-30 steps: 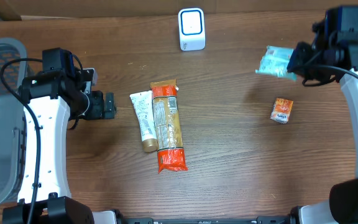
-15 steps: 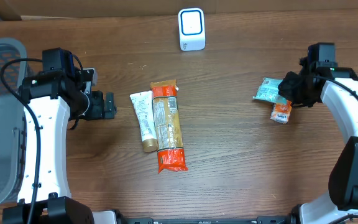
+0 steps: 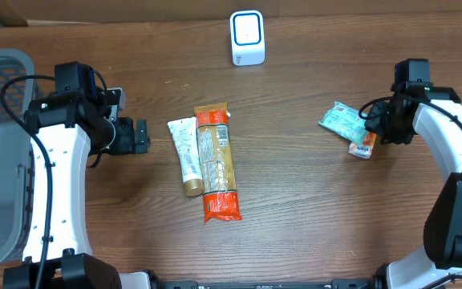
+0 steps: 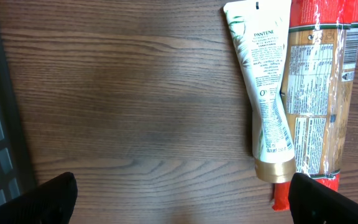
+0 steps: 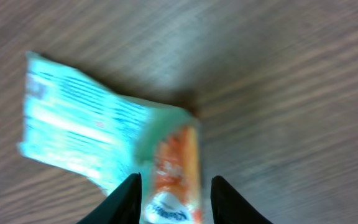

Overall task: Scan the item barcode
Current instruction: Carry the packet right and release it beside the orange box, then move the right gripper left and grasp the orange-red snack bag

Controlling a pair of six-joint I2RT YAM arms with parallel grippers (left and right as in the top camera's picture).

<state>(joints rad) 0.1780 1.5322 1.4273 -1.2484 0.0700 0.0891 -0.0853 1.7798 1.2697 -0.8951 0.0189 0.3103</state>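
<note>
Overhead: the teal plastic packet (image 3: 341,120) lies on the brown wooden table (image 3: 295,201), touching a small orange carton (image 3: 365,145). Left wrist: the left gripper (image 4: 185,202) gapes wide over bare wood. Right wrist: the right gripper (image 5: 176,202) has its fingers apart, straddling that carton.

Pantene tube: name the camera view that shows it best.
Left wrist view: the Pantene tube lies large at right, its label readable. Overhead shows the tube whole but small, lying against the orange-ended packet. The right wrist view does not show it.
</note>
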